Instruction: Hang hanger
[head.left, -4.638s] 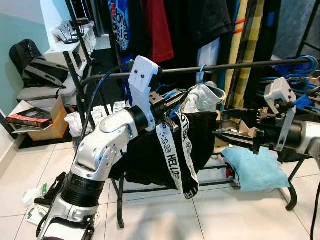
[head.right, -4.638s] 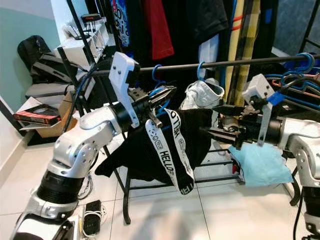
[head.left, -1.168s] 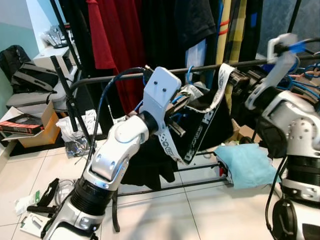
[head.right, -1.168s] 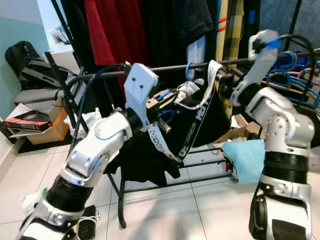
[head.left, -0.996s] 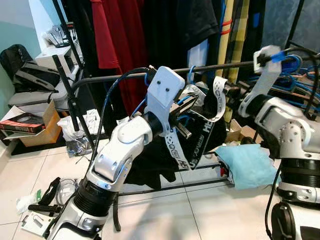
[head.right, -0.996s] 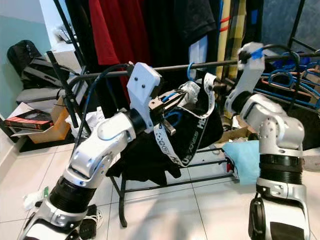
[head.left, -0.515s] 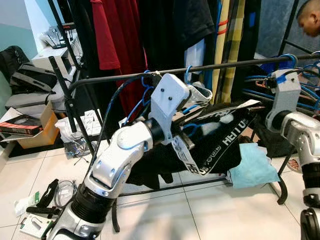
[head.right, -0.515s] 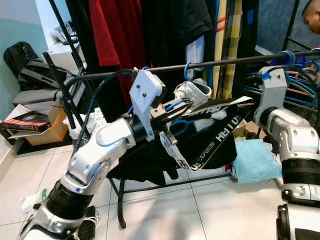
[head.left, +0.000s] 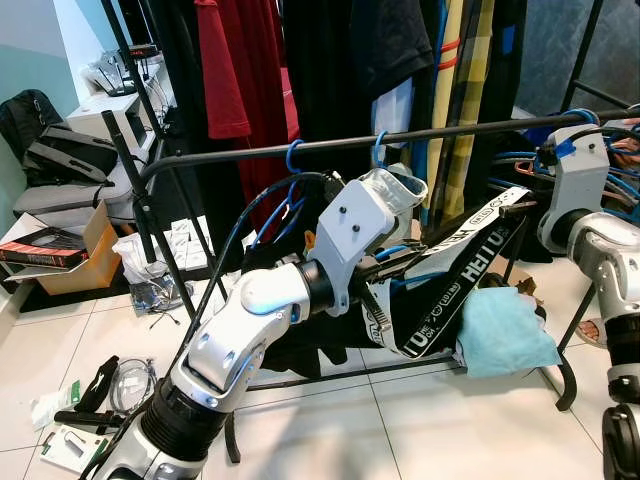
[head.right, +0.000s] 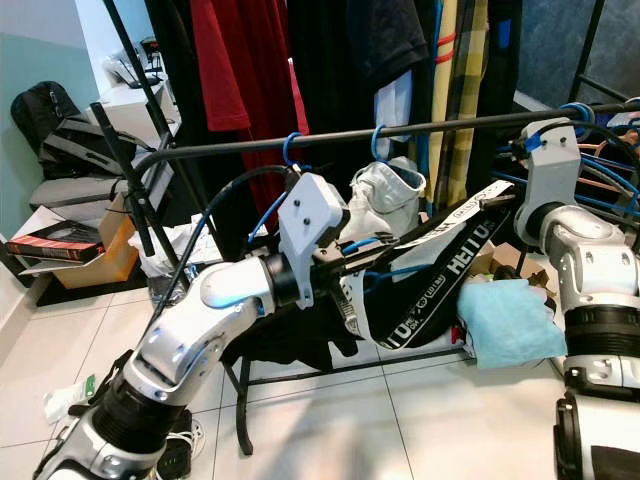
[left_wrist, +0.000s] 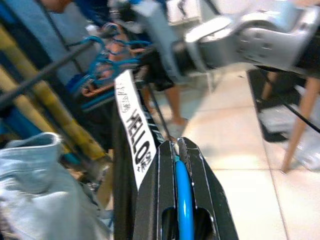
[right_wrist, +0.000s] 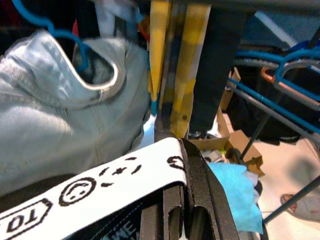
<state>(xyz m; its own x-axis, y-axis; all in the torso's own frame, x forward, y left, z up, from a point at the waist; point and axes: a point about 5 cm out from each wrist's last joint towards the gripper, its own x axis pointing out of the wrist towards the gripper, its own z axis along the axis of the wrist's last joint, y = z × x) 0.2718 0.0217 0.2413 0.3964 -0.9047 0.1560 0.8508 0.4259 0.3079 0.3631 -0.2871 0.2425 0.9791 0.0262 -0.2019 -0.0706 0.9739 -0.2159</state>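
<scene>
A blue hanger (left_wrist: 183, 200) carries a black garment (head.left: 300, 330) with a white "HELLO" strap (head.left: 462, 268). My left gripper (left_wrist: 176, 145) is shut on the hanger's blue bar, just below the black rail (head.left: 450, 130). A blue hook (head.left: 293, 156) sits over the rail above my left arm. My right gripper (right_wrist: 182, 150) is shut on the white strap (right_wrist: 100, 192), holding it stretched out toward the right end of the rail. A light denim piece (head.left: 395, 190) hangs from a second blue hook (head.left: 378, 148) between the two grippers.
Dark, red and yellow-checked clothes hang close behind the rail. Several blue hangers (head.left: 600, 130) crowd its right end. A cyan cloth (head.left: 500, 340) lies on the rack's lower bar. A box with a book (head.left: 60, 250), bags and floor clutter (head.left: 90, 390) are at left.
My left arm has pushed forward and right under the rail with the hanger. The right gripper has pulled the strap out to the right, now taut. The person's head at top right has left my head camera's view.
</scene>
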